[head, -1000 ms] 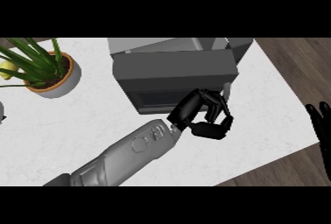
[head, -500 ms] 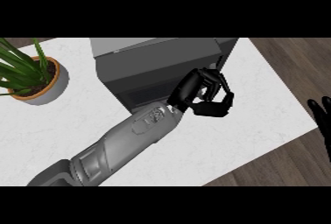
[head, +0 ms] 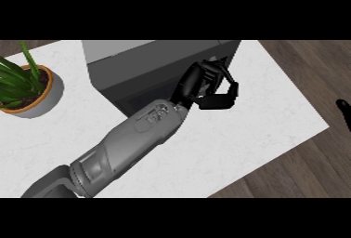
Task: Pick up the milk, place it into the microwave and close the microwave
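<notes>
I saw the microwave (head: 147,69), a dark grey box, sitting at the far side of the white counter (head: 260,125), its front face turned toward me at an angle. The milk was hidden from me.

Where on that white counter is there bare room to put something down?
Bare counter lies right of the left hand, and more between the potted plant and the forearm. The microwave crowds the back.

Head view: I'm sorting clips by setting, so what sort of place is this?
Most likely a kitchen: a white marble-look counter carries a dark grey microwave and a potted plant, with wood flooring beside it.
</notes>
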`<act>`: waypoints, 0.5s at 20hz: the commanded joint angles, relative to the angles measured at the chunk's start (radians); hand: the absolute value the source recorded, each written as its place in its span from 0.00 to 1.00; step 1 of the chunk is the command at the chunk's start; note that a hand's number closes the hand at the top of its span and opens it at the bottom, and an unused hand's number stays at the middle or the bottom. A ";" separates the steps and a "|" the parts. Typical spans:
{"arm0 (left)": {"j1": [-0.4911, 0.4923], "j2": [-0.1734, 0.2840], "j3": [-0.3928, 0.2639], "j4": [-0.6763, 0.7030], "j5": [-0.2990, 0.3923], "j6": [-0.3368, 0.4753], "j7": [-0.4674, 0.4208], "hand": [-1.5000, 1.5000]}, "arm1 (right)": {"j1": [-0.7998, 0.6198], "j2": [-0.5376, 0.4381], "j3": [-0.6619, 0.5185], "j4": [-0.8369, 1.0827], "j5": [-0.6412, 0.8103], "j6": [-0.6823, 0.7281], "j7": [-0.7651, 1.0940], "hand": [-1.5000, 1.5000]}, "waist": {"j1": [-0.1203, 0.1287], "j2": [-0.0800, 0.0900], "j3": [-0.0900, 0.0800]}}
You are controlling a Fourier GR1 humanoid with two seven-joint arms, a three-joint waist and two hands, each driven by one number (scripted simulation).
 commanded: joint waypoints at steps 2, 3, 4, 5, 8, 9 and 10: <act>-0.079 -0.041 -0.008 0.036 0.011 0.014 -0.004 1.00 | -0.020 -0.035 -0.026 0.002 -0.016 0.006 0.024 0.00 | -0.029 0.008 0.006; -0.078 -0.041 -0.006 0.037 0.019 0.014 -0.004 1.00 | -0.021 -0.032 -0.026 -0.005 -0.025 0.005 0.026 0.00 | -0.034 0.006 0.006; -0.068 -0.041 -0.012 0.031 0.023 0.015 -0.016 1.00 | -0.024 -0.041 -0.030 -0.002 -0.031 0.009 0.032 0.00 | -0.037 0.009 0.006; -0.066 -0.041 -0.008 0.032 0.028 0.020 -0.023 1.00 | -0.024 -0.045 -0.036 0.008 -0.033 0.007 0.036 0.00 | -0.038 0.014 0.006; -0.067 -0.041 -0.018 0.028 0.031 0.044 -0.034 1.00 | -0.040 -0.060 -0.050 0.009 -0.037 0.010 0.040 0.00 | -0.046 0.013 0.008; -0.076 -0.041 -0.014 0.023 0.041 0.046 -0.027 1.00 | -0.045 -0.066 -0.055 0.011 -0.036 0.009 0.044 0.00 | -0.045 0.010 0.008; -0.064 -0.041 -0.024 0.024 0.041 0.048 -0.034 1.00 | -0.048 -0.078 -0.057 0.006 -0.039 0.015 0.051 0.00 | -0.049 0.011 0.007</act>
